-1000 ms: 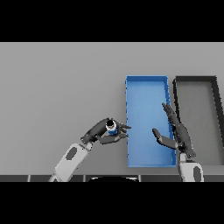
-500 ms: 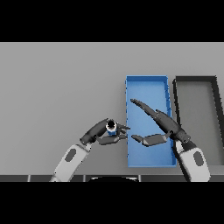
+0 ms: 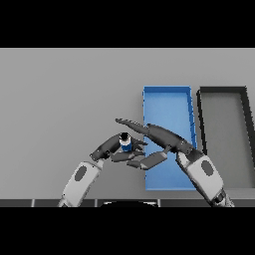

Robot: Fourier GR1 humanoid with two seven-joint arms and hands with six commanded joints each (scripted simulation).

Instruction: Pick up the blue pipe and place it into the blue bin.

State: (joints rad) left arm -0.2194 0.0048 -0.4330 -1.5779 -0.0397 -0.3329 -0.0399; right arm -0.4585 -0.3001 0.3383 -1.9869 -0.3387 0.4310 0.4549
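The blue pipe (image 3: 125, 143), a short blue tube with a dark ring-shaped end facing up, is just left of the blue bin (image 3: 167, 89). My left hand (image 3: 106, 148) comes in from the lower left, and its fingers and thumb are curled round the pipe. My right hand (image 3: 167, 138) reaches left across the blue bin with straight fingers. Its fingers (image 3: 130, 124) pass just behind the pipe and its thumb (image 3: 147, 161) lies in front of it. The right hand is open around the pipe and the left hand's fingertips.
A dark grey bin (image 3: 222, 89) stands right of the blue bin, side by side with it. My right forearm (image 3: 204, 174) crosses the near right part of the blue bin. Grey table stretches to the left and behind.
My right hand has swung left from over the blue bin to the pipe, fingers stretched out around it. My left hand and the pipe have stayed in place.
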